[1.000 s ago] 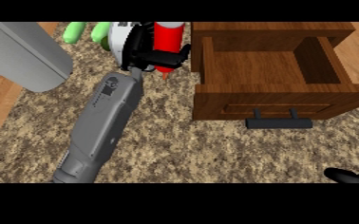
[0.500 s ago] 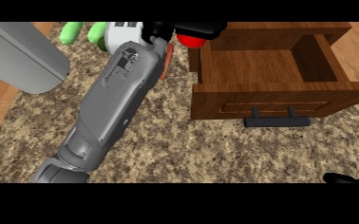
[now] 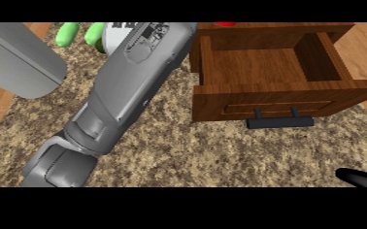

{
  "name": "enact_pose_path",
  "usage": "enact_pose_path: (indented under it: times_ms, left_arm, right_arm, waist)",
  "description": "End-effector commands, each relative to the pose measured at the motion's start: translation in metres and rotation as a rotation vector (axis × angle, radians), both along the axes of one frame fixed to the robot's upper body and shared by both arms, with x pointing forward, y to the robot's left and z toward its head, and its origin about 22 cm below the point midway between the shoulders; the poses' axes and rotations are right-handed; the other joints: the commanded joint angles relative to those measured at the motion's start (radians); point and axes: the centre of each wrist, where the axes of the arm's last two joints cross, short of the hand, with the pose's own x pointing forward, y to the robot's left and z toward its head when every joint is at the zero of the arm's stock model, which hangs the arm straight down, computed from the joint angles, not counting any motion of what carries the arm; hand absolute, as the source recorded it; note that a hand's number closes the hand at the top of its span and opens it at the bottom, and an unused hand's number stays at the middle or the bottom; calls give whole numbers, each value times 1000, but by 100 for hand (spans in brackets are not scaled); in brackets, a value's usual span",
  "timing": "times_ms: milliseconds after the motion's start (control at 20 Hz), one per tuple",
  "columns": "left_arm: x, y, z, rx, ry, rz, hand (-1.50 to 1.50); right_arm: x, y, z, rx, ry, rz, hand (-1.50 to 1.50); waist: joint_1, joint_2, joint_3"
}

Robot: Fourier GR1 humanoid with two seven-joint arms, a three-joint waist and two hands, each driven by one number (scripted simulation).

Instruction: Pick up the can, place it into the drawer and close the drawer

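Head view: left hand's out of frame, fingers' state unknowable, red can (image 3: 225,24) barely visible beyond open brown wooden drawer (image 3: 269,67) — risk it overshoots back wall.

This is a kitchen: the table (image 3: 215,150) has a speckled stone top, with an open wooden drawer (image 3: 272,77) and a grey metal pot (image 3: 28,63) on it.

Speckled granite counter (image 3: 215,155) with wood edging (image 3: 6,102) at the left.
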Motion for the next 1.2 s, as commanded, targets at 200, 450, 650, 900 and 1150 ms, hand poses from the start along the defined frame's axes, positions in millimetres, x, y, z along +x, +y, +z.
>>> enact_pose_path:
  times_ms: [200,450,650,900,1150]
  left_arm:
    - [11,-13,3,60,10,37,150]
    - [8,-23,10,77,13,47,150]
    - [3,-35,26,93,-14,125,150]
    - [11,-27,11,106,-13,191,-150]
    - [12,-26,9,73,-11,212,-150]
  right_arm:
    - [2,5,12,11,-17,33,-150]
    - [16,-6,10,3,-22,11,-150]
    - [13,8,6,3,-16,43,-150]
    - [2,6,17,-31,-15,55,-150]
    - [15,13,19,-111,-51,51,-150]
  waist:
    - [-33,8,1]
    - [-37,9,1]
    - [-60,12,2]
    - [-59,13,2]
    - [-66,21,2]
